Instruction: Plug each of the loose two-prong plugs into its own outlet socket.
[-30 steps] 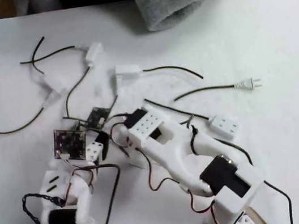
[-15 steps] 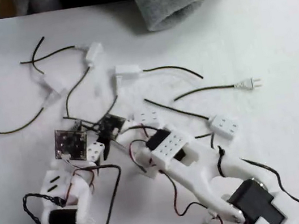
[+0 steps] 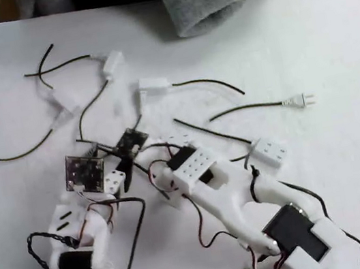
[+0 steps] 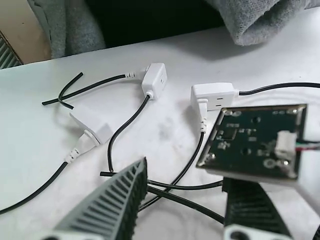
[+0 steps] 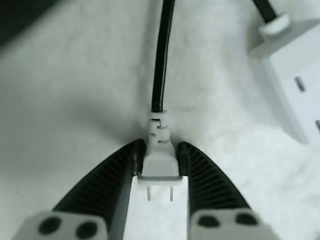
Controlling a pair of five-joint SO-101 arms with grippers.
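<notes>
Pinched narrowly in the right gripper [image 5: 160, 147], prongs turned back toward the wrist: a white two-prong plug [image 5: 159, 162], black cord [image 5: 162, 60] trailing ahead across the table [image 5: 75, 100], near a white outlet socket [image 5: 292, 85]. Left gripper [image 4: 185, 175] spread wide above black cords.

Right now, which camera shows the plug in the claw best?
The right wrist view: the plug sits close up in the right claw, prongs showing. In the high view, that arm's wrist covers it; the left wrist view doesn't take it in.

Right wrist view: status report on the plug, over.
Right jaws shut on plug, prongs toward camera. Outlet socket close by, slots free. Left jaws open over loose cords.
</notes>
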